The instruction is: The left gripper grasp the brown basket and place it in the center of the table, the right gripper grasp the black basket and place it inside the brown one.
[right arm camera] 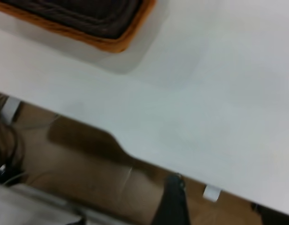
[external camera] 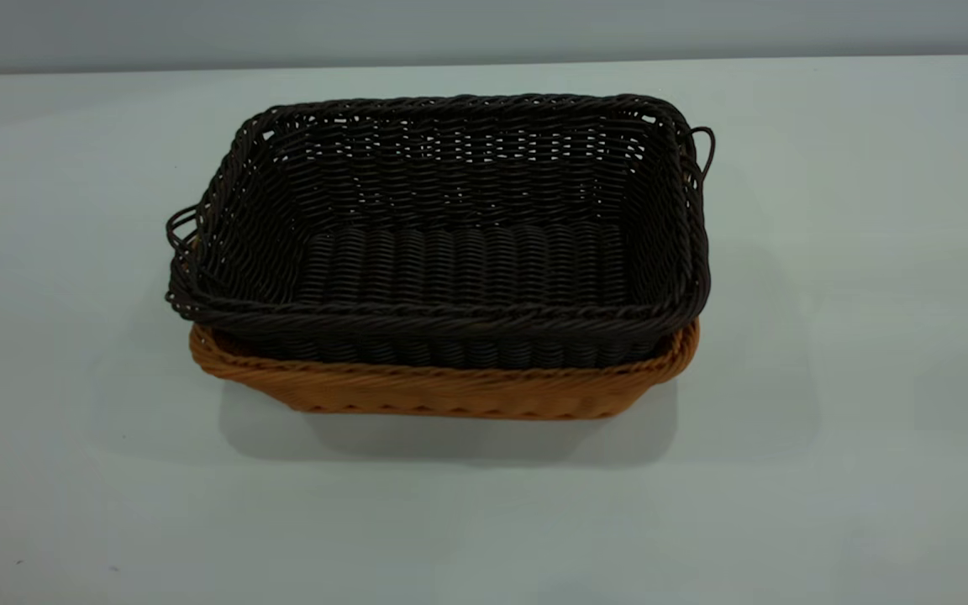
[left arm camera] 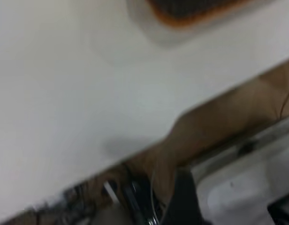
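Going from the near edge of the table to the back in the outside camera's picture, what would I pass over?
Bare white table → front wall of the brown basket → the black basket nested inside it, its rim standing higher → more bare table → the grey wall behind. No robot arm shows in this view.

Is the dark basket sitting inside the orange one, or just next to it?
Inside. The black basket is nested in the brown basket, whose rim shows around its lower edge; it stands upright and empty on the table.

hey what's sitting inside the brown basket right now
The black basket is nested inside the brown basket, its rim riding above the brown rim. The black basket looks empty. The brown basket's floor is covered, so anything under there cannot be seen.
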Controlling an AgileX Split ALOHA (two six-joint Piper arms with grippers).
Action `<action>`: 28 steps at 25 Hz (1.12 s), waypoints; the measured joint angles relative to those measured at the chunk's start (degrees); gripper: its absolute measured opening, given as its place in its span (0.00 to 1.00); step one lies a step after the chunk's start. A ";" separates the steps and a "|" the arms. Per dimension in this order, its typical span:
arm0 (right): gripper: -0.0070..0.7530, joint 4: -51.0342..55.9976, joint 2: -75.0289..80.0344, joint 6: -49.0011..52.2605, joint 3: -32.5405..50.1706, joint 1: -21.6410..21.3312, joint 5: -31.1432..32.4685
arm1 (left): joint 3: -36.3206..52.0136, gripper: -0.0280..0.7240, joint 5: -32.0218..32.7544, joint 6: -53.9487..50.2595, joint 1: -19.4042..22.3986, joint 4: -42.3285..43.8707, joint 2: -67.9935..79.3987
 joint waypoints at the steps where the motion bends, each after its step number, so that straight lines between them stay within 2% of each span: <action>1: 0.75 -0.14 -2.16 0.00 1.89 0.00 -1.11 | 2.90 0.75 0.00 -0.68 0.00 -0.17 -1.32; 6: 0.75 -0.35 -7.92 0.60 4.37 0.00 -4.03 | 11.25 0.75 -0.18 -1.60 0.00 -0.92 -9.12; 12: 0.75 -0.04 -8.46 0.63 4.41 0.00 -4.14 | 13.23 0.75 -4.61 2.80 0.00 -0.08 -18.06; 24: 0.75 0.15 -8.66 0.63 4.41 -0.28 -4.22 | 14.29 0.75 -4.52 4.95 0.00 0.10 -23.16; 26: 0.75 0.47 -9.74 0.63 4.41 -2.99 -4.21 | 14.31 0.75 -4.52 4.95 0.00 0.12 -23.16; 28: 0.75 0.58 -11.50 0.63 4.41 -8.14 -4.21 | 14.31 0.75 -4.52 4.95 0.00 0.12 -23.52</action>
